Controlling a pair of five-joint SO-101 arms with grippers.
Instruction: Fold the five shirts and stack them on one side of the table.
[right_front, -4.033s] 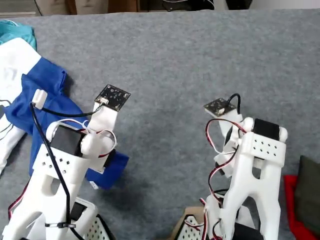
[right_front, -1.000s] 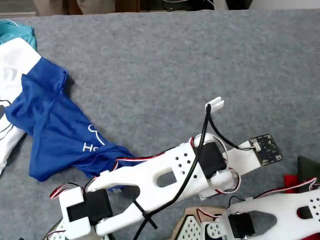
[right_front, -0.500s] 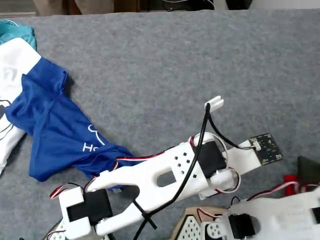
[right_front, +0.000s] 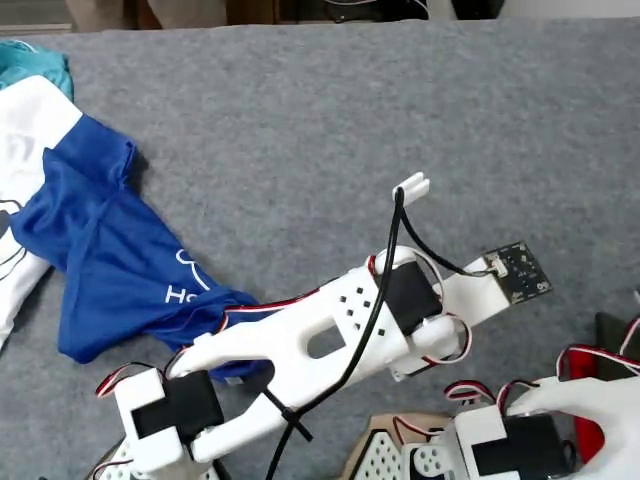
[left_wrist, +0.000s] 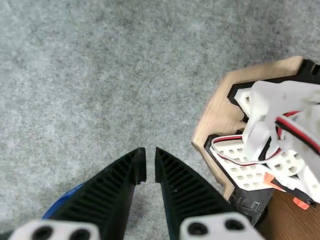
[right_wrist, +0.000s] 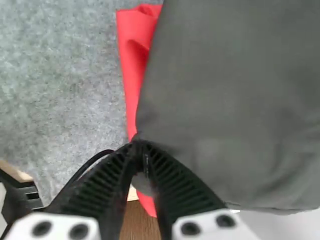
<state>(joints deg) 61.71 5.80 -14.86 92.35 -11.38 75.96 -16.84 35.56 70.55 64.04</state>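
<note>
From above, the left arm (right_front: 330, 340) lies stretched low across the grey felt table (right_front: 300, 120), its wrist well away from the crumpled blue cotton shirt (right_front: 110, 250). It has edged slightly farther out than half a second ago, and the right arm (right_front: 530, 430) has swung toward the table's edge.

In the left wrist view, the left gripper (left_wrist: 150, 167) is closed to a slit on nothing, beside a wooden base plate (left_wrist: 215, 120).

In the right wrist view, the right gripper (right_wrist: 140, 150) is closed on nothing above the hem of a dark grey fabric shirt (right_wrist: 225, 100), with a red fabric shirt (right_wrist: 135, 60) just beneath.
</note>
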